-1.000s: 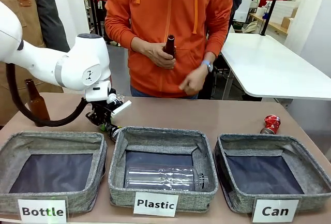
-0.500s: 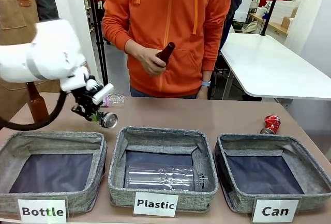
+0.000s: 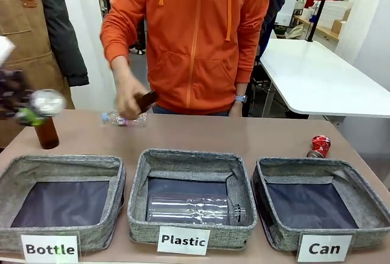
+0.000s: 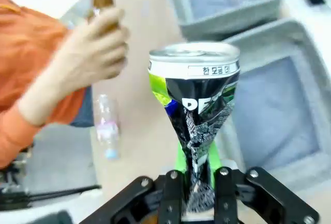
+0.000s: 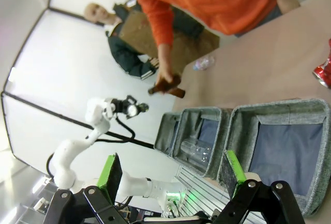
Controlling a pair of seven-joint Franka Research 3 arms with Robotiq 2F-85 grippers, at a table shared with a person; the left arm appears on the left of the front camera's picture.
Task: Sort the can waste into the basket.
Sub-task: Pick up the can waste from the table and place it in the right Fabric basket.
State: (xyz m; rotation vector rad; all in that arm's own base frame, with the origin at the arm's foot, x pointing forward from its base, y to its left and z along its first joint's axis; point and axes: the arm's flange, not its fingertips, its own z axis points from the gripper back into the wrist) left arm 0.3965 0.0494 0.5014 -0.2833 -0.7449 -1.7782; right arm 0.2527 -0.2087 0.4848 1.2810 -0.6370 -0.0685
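Left gripper (image 4: 199, 190) jaws clenched on dark crushed can (image 4: 195, 105), aloft over surface (image 3: 244, 133) left end; right gripper (image 5: 172, 177) jaws released; red can (image 3: 319, 146) lying just behind Can basket (image 3: 304, 165).

We count two crushed metal drink cans: a shiny red can (image 3: 319, 146) and a dark printed can (image 4: 194, 110) with green, blue and white on it. Brown glass bottles — two: a standing bottle (image 3: 46, 133) and a tilted bottle (image 3: 145, 100). Clear plastic bottles, two again: a large bottle (image 3: 192, 209) and a small bottle (image 3: 125, 119). Square grey fabric bins — three: the "Bottle" bin (image 3: 61, 161), the "Plastic" bin (image 3: 189, 156) and the "Can" bin (image 3: 304, 166).
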